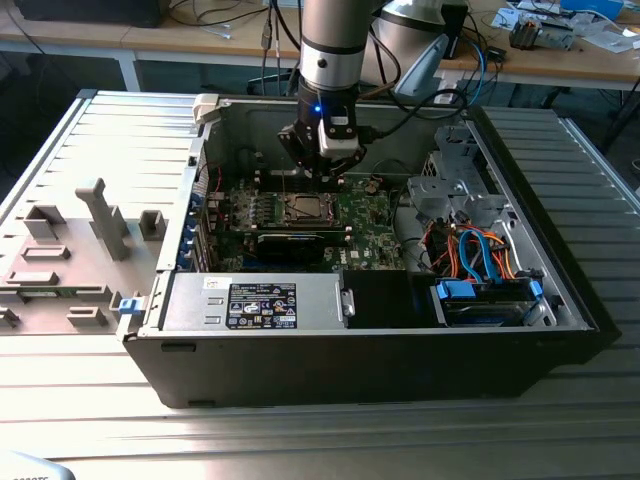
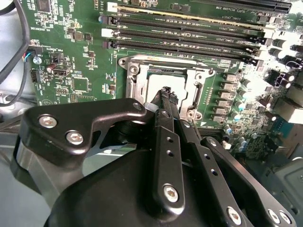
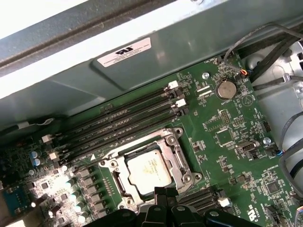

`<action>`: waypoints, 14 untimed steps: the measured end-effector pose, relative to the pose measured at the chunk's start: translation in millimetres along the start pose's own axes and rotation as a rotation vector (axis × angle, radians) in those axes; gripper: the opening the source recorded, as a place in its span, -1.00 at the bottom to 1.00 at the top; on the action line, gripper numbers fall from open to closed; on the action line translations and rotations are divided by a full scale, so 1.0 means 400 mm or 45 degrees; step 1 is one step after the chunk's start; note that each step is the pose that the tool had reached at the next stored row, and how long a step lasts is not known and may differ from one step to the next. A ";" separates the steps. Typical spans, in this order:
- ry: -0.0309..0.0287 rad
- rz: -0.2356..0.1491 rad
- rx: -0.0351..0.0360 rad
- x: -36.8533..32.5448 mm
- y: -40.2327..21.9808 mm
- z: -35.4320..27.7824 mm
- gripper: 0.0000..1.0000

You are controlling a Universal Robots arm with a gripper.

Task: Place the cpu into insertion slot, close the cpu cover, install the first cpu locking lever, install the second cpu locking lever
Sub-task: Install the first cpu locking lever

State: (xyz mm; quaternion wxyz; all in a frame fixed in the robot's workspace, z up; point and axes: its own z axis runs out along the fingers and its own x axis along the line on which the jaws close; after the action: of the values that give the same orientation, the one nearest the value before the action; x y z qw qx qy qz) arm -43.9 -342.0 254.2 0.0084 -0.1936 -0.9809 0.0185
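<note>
gripper (image 2: 165,91): fingers brought narrow, tips nearly together, nothing between them; it hangs directly above the socket area inside the open computer case (image 1: 560,330).
cpu (image 3: 149,170): already lying flat in the insertion slot (image 3: 111,180), just ahead of and below the fingertips; pale metal top faces up.
cpu cover (image 3: 182,161): the silvery frame lies down around the chip, its window showing the chip's top; whether it is fully seated I cannot tell.
locking levers: thin wire arms beside the socket are not clear enough to judge as latched or free.
handling, cpu: judged light, rigid and smooth on top; the contact side is fragile, so any hold belongs on two opposite edges, never pressing on the face.
handling, cover: judged thin stiff sheet metal, hinged; push on the frame edge, not through the window.
surface: green motherboard (image 3: 227,137), crowded with small parts; the memory slots (image 3: 123,120) run just beyond the socket from the tool, and a coin battery (image 3: 226,89) sits further off to one side.
room: case lies on its side on a ribbed metal table (image 1: 110,150); case walls, the drive cage (image 1: 470,200) and coloured cables (image 1: 480,255) sit near the arm, so clearance is tight.
</note>
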 end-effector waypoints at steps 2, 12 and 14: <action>-0.0003 -0.007 0.0000 0.000 0.000 0.000 -0.79; -0.0016 -0.039 0.0003 0.000 0.000 0.000 -0.79; -0.0018 -0.046 0.0004 0.000 0.000 0.000 -0.79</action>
State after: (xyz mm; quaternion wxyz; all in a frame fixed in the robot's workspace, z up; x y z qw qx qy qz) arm -43.9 -342.0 254.2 0.0080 -0.1758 -0.9842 0.0186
